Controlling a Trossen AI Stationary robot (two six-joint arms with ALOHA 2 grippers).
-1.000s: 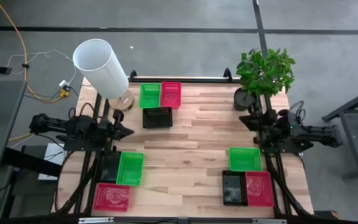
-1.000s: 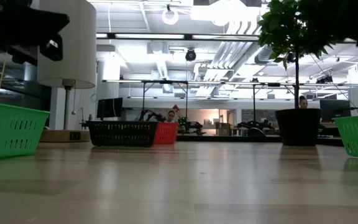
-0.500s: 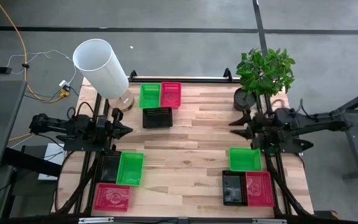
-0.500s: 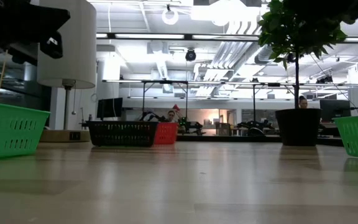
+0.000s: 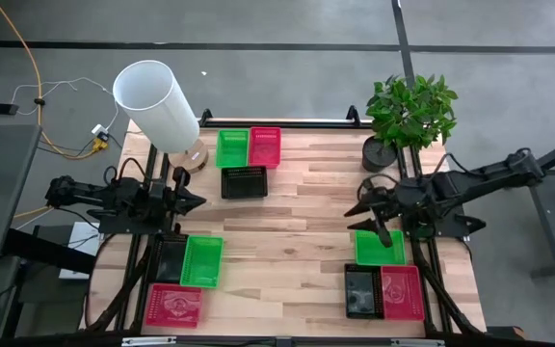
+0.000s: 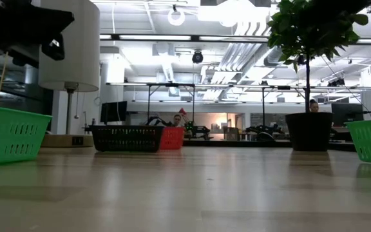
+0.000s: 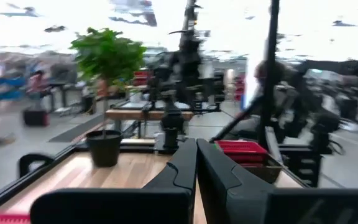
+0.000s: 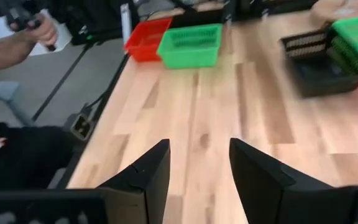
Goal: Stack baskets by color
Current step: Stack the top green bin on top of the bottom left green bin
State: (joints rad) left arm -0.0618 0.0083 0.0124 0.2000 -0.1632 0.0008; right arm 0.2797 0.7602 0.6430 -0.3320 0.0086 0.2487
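Baskets: nine on worktop (image 5: 306,207), three grps. Far grp: green (image 5: 231,147) beside red-pink (image 5: 264,146), black (image 5: 244,181) just nearer. Near-left grp: black (image 5: 170,260) touching green (image 5: 201,261), red-pink (image 5: 174,305) nearest the edge. Near-right grp: green (image 5: 380,246) above black (image 5: 361,290) and red-pink (image 5: 402,292) side by side. None stacked yet. Judged: thin perforated plastic, light, fairly stiff but walls will flex; smooth, so may slip; best hold is a pinch over one rim/wall, not across the full width. Right end effector (image 5: 371,216) spread apart, empty, hovering at far-left corner of near-right green basket. Left end effector (image 5: 193,202) clenched, empty, parked at left edge. High view alone gives full layout and colour grps. Low view shows wall height only: black far basket (image 6: 127,138), green walls at both edges. Right wrist view shows finger gap clearly, plus a person's hand (image 8: 35,32) beyond the worktop.
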